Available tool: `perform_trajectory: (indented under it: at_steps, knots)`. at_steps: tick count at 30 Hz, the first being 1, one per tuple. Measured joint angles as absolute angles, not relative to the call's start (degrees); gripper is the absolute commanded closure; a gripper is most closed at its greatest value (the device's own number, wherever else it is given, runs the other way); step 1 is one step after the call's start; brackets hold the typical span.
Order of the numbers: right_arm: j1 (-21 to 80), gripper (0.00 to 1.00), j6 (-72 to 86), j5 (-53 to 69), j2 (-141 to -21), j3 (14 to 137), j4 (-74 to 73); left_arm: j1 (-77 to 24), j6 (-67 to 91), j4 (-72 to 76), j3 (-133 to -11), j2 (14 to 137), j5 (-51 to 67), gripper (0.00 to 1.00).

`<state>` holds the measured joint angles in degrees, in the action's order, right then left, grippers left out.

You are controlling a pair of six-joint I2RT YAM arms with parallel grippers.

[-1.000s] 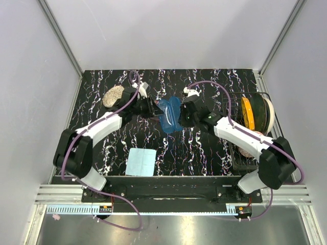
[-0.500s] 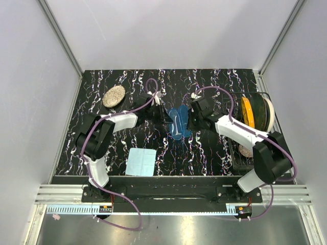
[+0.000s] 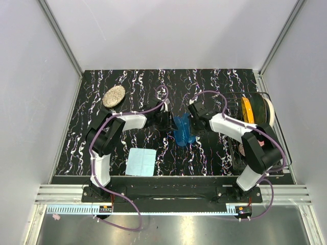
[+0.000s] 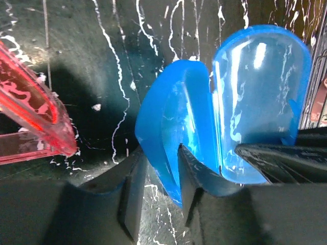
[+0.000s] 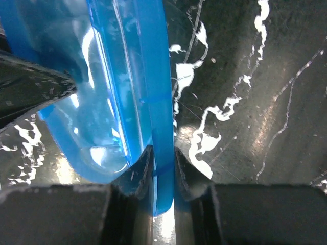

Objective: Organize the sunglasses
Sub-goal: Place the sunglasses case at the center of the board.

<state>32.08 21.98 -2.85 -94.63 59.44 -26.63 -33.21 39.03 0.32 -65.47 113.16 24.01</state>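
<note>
The glossy blue case [image 3: 183, 130] stands open on the table's middle, its two shells splayed [image 4: 255, 102]. My right gripper [image 5: 162, 153] is shut on the edge of one shell [image 5: 127, 76]; in the top view it is just right of the case [image 3: 193, 120]. My left gripper [image 4: 159, 153] straddles the other shell's rim with its jaws open: the right finger touches the shell and a gap shows at the left finger. The sunglasses [image 4: 30, 109], with red frame and pink lenses, lie on the table to the left of the case. In the top view my left arm hides them.
A light blue square cloth [image 3: 141, 161] lies near the front, left of centre. A speckled oval object [image 3: 114, 95] sits at the back left. A wire rack [image 3: 237, 153] with yellow and white plates [image 3: 255, 115] stands along the right edge.
Both grippers and the blue case have shifted right and nearer, and the case now stands more on edge. The left gripper's jaws have widened around the shell.
</note>
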Motion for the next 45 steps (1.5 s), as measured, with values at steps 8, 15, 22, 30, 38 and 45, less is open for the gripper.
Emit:
perform_trajectory:
  at_steps: [8, 15, 22, 30, 38, 45]
  knots:
    - [31.97, 0.59, 20.23, -4.05, -96.62, 62.24, -27.03, -34.83, 38.76, -1.28, -67.53, 113.75, 23.77, 0.50]
    - [31.97, 0.43, 19.55, -4.10, -96.44, 63.57, -26.96, -35.18, 38.57, -3.70, -68.93, 114.19, 23.55, 0.49]
    - [31.97, 0.38, 19.05, -5.54, -96.40, 65.45, -28.36, -35.20, 38.39, -4.45, -69.30, 114.15, 23.29, 0.48]
    - [31.92, 0.36, 19.31, -7.35, -95.53, 66.00, -29.54, -35.29, 37.10, -6.72, -69.32, 113.47, 20.93, 0.60]
    - [31.92, 0.36, 19.97, -9.19, -95.24, 66.00, -29.80, -35.31, 36.45, -8.16, -69.30, 113.45, 19.84, 0.72]
    - [31.92, 0.56, 19.84, -8.86, -96.66, 67.02, -29.69, -35.97, 36.47, -8.60, -69.25, 113.45, 19.11, 0.82]
